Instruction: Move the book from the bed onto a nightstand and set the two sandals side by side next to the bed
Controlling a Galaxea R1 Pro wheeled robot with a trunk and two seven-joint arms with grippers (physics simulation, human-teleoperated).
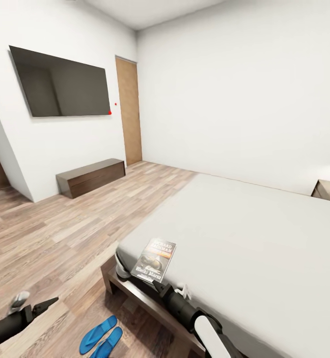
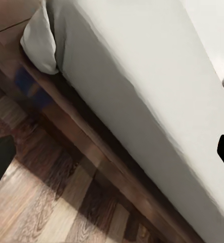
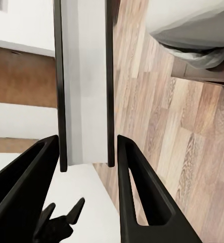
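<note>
R gripper (image 3: 86,167) clamped on book (image 1: 155,259), edge-on btwn fingers, lifted off bed (image 1: 264,238) for carry to nightstand (image 1: 328,189). L gripper (image 1: 33,304) fingers apart, idle over floor.

My right tool (image 3: 86,152) has black fingers (image 3: 137,192), and the book (image 1: 155,259) they hold shows a dark cover with an orange band and white lettering; seen edge-on from my right wrist its pages are white between dark covers. The bed (image 1: 264,238) carries a plain light-grey mattress on a dark brown wooden frame, the two sandals (image 1: 101,338) are bright blue, and the floor (image 1: 60,223) is wood plank in mixed pale brown and grey streaks. The walls (image 1: 224,89) are white, the TV (image 1: 60,84) is a black panel with a small red dot at its corner, the door (image 1: 129,112) is mid-brown wood, and the long bench (image 1: 91,176) is dark brown.
</note>
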